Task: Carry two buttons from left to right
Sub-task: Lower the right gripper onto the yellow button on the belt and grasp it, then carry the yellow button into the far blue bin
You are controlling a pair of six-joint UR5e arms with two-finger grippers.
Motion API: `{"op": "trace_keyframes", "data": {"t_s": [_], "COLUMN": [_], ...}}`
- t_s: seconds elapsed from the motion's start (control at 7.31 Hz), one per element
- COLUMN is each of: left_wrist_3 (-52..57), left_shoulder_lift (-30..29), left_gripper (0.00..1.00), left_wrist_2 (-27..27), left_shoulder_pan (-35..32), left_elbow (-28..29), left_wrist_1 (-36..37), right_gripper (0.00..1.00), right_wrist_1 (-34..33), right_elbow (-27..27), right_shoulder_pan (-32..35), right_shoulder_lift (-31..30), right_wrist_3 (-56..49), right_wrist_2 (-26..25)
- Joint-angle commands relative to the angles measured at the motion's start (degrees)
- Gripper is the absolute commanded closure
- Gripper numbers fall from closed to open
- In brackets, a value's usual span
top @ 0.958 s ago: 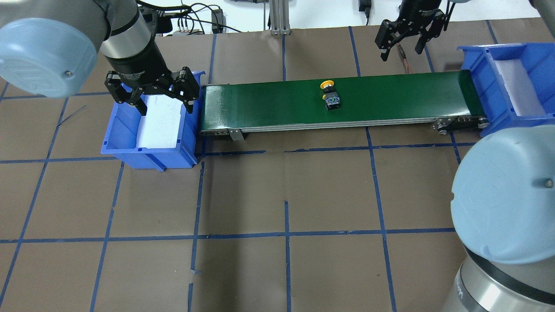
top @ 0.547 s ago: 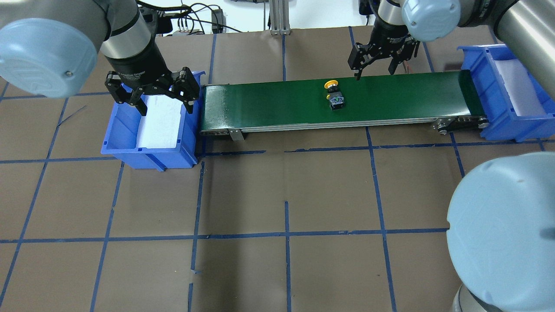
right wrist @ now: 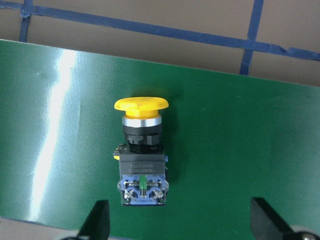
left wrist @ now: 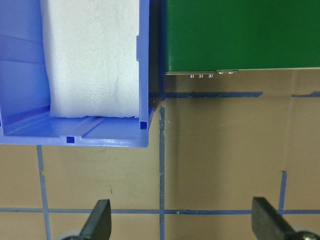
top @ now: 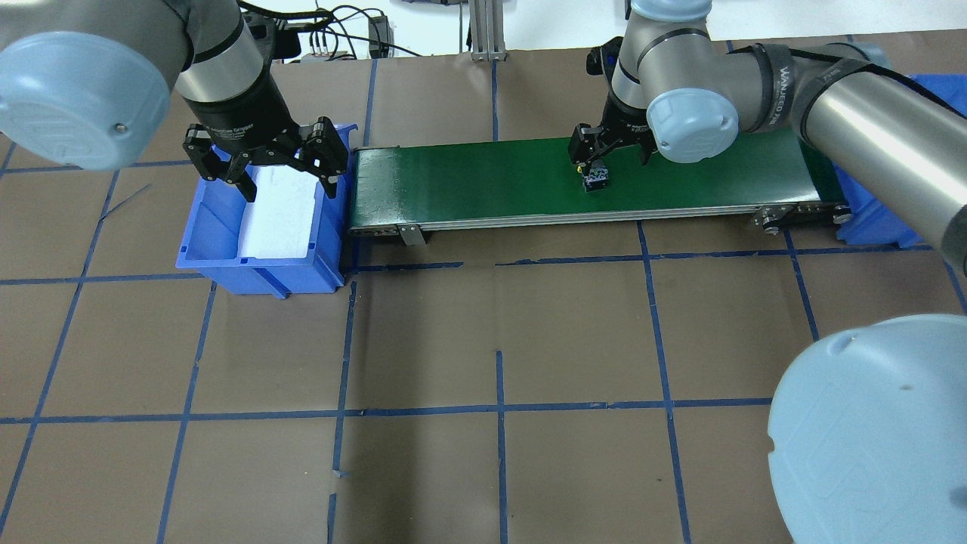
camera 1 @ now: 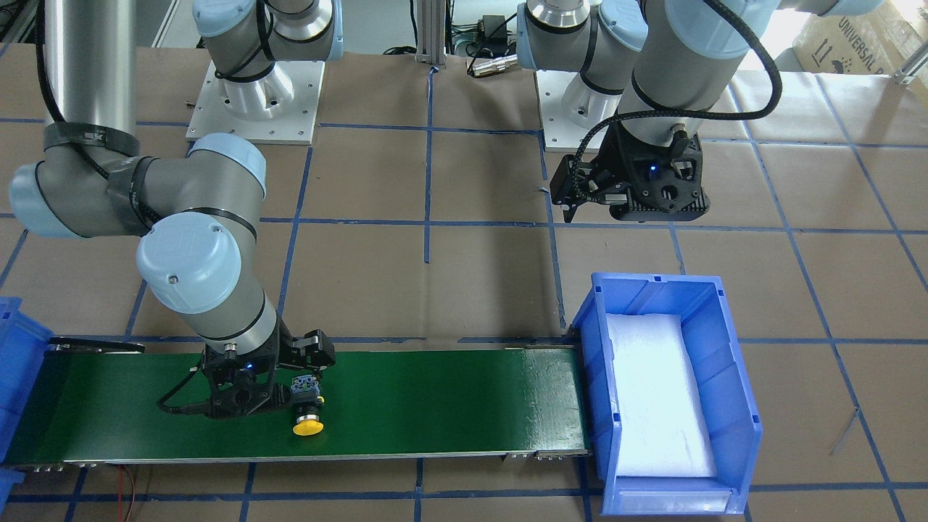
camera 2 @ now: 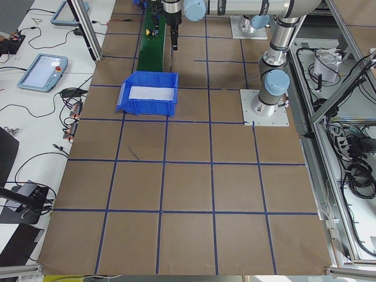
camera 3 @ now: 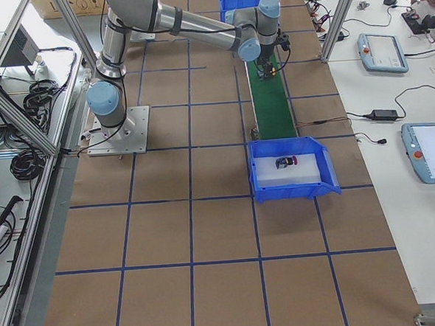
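From overhead, the left gripper [top: 291, 177] hangs spread above the left bin [top: 204, 249], and the right gripper [top: 609, 153] sits low over the yellow button [top: 596, 178] on the green belt [top: 468, 181]. The right side view shows the red button [camera 3: 286, 162] lying in the right bin [camera 3: 308, 191]. In the right wrist view, that gripper's fingertips [right wrist: 97, 220] are spread wide, clear of the yellow button.

I see a button [right wrist: 141, 155] with a yellow cap, silver collar and black body on my green belt [right wrist: 240, 145]. The bin [camera 1: 727, 377] is blue with white padding [camera 1: 652, 391]; the brown table [top: 423, 340] carries a blue tape grid.
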Motion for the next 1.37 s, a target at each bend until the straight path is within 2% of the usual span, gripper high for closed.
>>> {"op": "trace_keyframes", "data": {"t_s": [0.0,0.14,0.27,0.41,0.55,0.82,0.96,1.23], "left_wrist_3": [0.0,0.0,0.0,0.0,0.0,0.0,0.0,0.0], "left_shoulder_lift": [0.0,0.0,0.0,0.0,0.0,0.0,0.0,0.0], "left_gripper": [0.0,0.0,0.0,0.0,0.0,0.0,0.0,0.0], "left_wrist_2": [0.0,0.0,0.0,0.0,0.0,0.0,0.0,0.09], "left_shoulder_pan": [0.0,0.0,0.0,0.0,0.0,0.0,0.0,0.0], "left_elbow": [0.0,0.0,0.0,0.0,0.0,0.0,0.0,0.0], "left_wrist_1": [0.0,0.0,0.0,0.0,0.0,0.0,0.0,0.0], "right_gripper": [0.11,0.26,0.5,0.69,0.79,0.83,0.83,0.83], "right_wrist_1": [-5.5,-5.27,-5.1,-2.92,0.23,11.98,15.0,15.03], "right_elbow": [0.74,0.74,0.4,0.22,-1.35,-10.63,-14.16,-16.66], "right_shoulder_pan": [0.7,0.7,0.53,0.61,0.44,-1.05,-3.06,-12.43], "right_shoulder_lift": [2.86,3.57,3.58,3.06,2.79,2.61,2.52,1.21], "right_wrist_3": [0.73,0.82,0.56,0.73,0.74,0.3,-0.23,-8.0], "right_wrist_2": [-0.7,-1.84,-2.81,-2.99,-2.99,-4.13,-6.14,-5.81]}}
